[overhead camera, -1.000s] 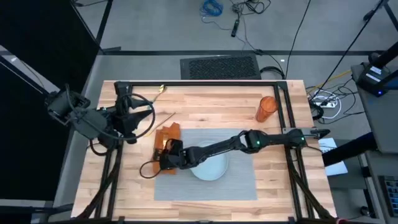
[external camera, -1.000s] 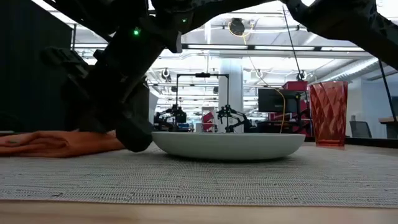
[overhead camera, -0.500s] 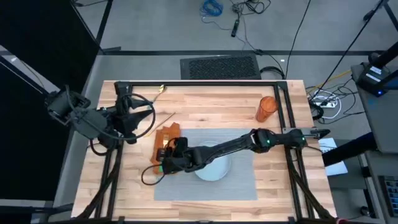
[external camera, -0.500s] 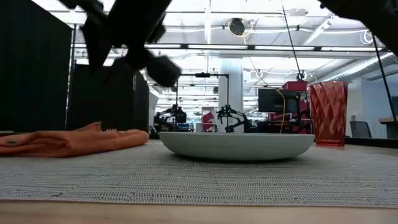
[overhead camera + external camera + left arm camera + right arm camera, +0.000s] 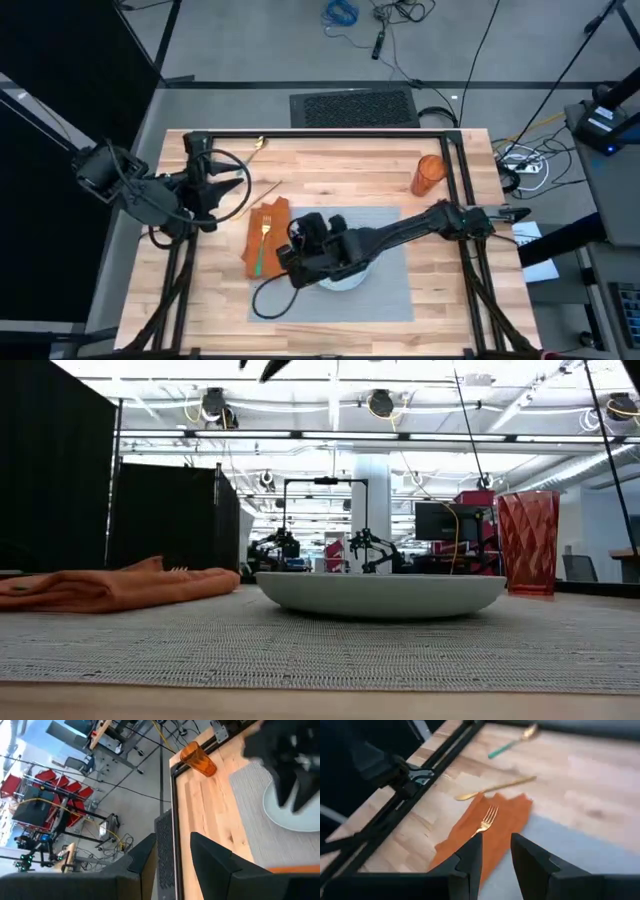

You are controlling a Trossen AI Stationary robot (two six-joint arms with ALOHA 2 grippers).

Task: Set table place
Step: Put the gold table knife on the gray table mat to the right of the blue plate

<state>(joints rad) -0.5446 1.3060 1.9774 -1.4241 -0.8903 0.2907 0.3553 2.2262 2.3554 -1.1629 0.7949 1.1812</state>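
The grey placemat [image 5: 385,285] lies on the wooden table [image 5: 330,165], and a pale plate [image 5: 380,593] rests on it. An orange napkin [image 5: 487,832] lies at the mat's left edge, partly on it. A gold fork [image 5: 485,824] lies along the napkin. My right gripper [image 5: 495,862] hovers open above the mat's left part, between napkin and plate [image 5: 292,243], touching nothing. My left gripper [image 5: 172,865] waits open at the table's left edge [image 5: 228,186].
An orange ribbed cup [image 5: 430,172] stands at the far right. A gold knife [image 5: 495,787] lies on the wood beyond the napkin. A spoon with a green handle [image 5: 512,744] lies near the far edge. My right arm [image 5: 400,235] reaches across the plate.
My right gripper has risen from the napkin, out of the low view, and drawn a little toward the table's right, over the mat. The fork now lies uncovered on the napkin.
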